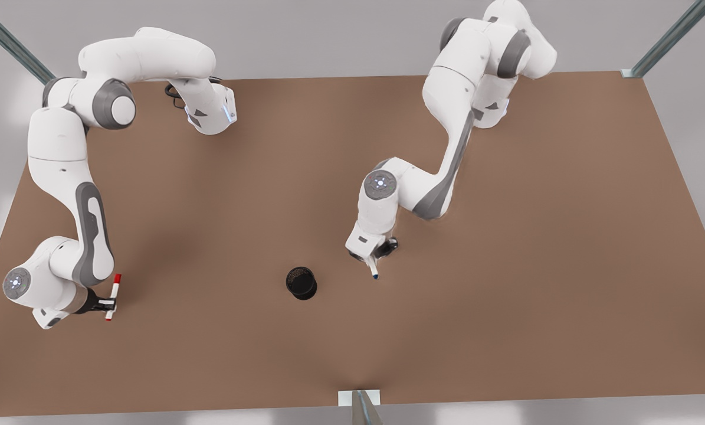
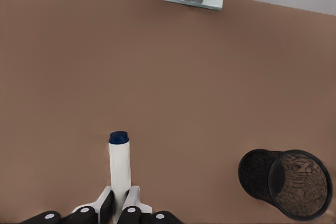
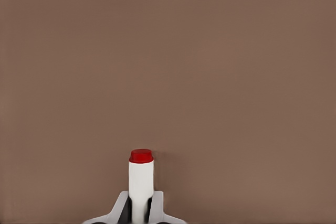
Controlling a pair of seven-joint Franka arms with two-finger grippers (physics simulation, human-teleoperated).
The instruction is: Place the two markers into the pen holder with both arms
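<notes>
Our left gripper [image 1: 374,260], arm bent low beside the round black mesh pen holder [image 1: 301,282], pinches the blue-tipped white marker [image 2: 119,167]; our right gripper [image 1: 109,303], well apart, pinches the red-tipped white marker [image 1: 114,296].

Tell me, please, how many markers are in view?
2. The blue marker is in the left tool near the cup; the red marker is in the right tool.

Simulated robot test cell: bare brown table [image 1: 505,248], metal frame struts [image 1: 10,41].
</notes>
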